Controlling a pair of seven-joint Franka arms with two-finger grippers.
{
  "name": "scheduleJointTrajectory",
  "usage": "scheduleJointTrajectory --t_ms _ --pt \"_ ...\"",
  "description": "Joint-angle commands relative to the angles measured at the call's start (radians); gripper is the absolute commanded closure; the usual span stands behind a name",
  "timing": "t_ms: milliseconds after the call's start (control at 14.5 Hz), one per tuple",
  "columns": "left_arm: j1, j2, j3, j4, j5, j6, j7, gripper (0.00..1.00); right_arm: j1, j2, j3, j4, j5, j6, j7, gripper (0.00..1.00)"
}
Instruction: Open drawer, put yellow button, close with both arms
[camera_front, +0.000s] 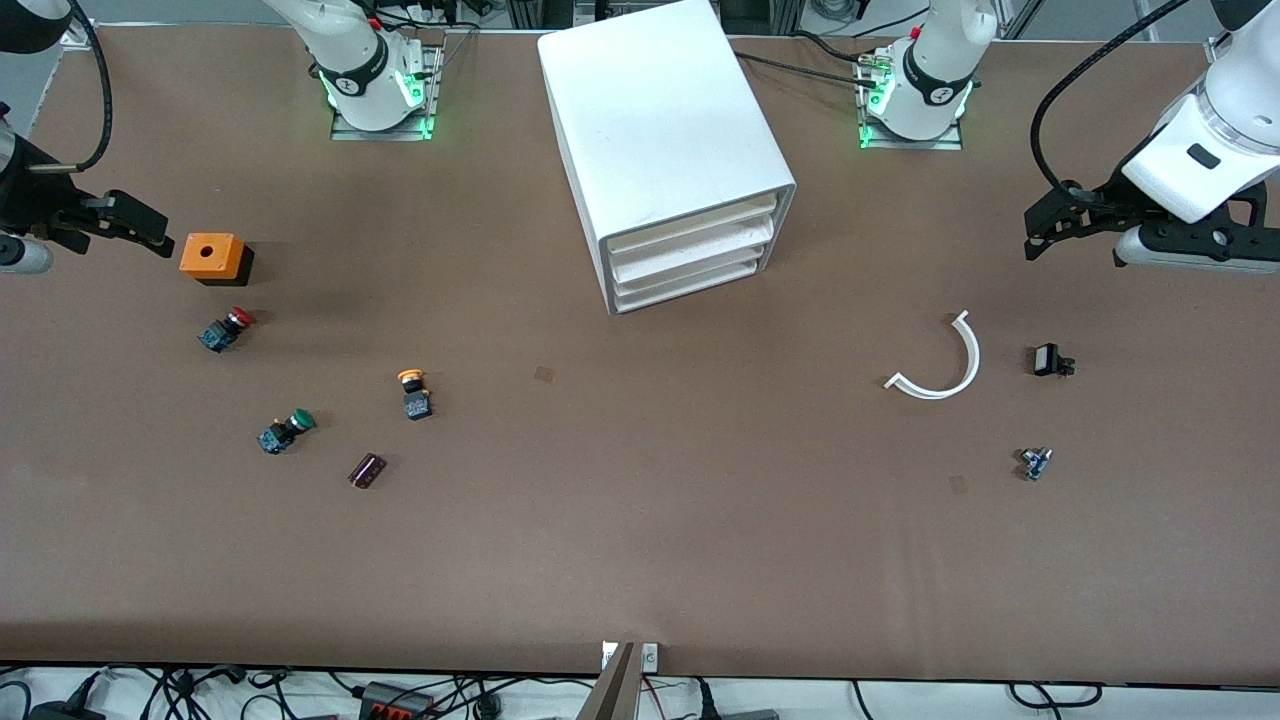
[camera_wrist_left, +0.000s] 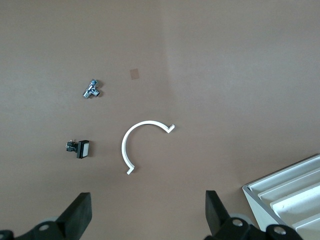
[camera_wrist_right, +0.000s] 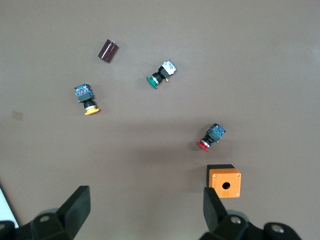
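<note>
Right gripper: fingers spread wide, holding nothing, up over the counter at the right arm's end, just beside the orange box.
Left gripper: also spread wide and empty, over the left arm's end of the counter; this arm waits.
Yellow button: lies on its side on the counter, cap pointing toward the robots' bases, black body toward the front camera; it is nearer the front camera than the orange box and lies toward the cabinet from the right gripper.
Nearer arm: the right one, in my judgement; the left gripper is well apart from the button.
Neighbours: red button and green button lie apart from it, a dark cylinder nearer the camera.
Drawer: top of three in the white cabinet, shut; its contents are hidden.
Left arm's end: a white curved strip, a small black part, a small metal part.
Step in hand: opening the drawer appears not yet begun.
</note>
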Motion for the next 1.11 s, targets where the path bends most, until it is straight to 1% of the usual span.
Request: scheduleJointTrajectory --t_ms 0,553,829,898,1037 --pt "0.003 0.003 -0.005 0.016 -0.003 -0.017 -0.003 0.00 0.000 -0.030 0.000 -0.029 0.002 0.015 0.009 0.00" --pt "0.003 0.003 -0.006 0.018 -0.003 -0.017 -0.003 0.00 0.002 -0.018 0.002 -0.019 0.001 -0.001 0.000 0.00" --pt "-0.006 0.016 -0.011 0.019 -0.012 -0.030 -0.003 0.00 0.002 0.004 0.009 -0.017 0.001 0.010 -0.005 0.00" --pt "-0.016 0.022 -0.023 0.029 -0.015 -0.055 -0.003 0.00 0.005 0.019 0.009 -0.014 0.002 0.015 -0.005 0.00" --pt "-0.034 0.038 -0.041 0.053 -0.015 -0.158 -0.001 0.00 0.025 0.050 0.009 -0.002 0.016 0.022 -0.005 0.00"
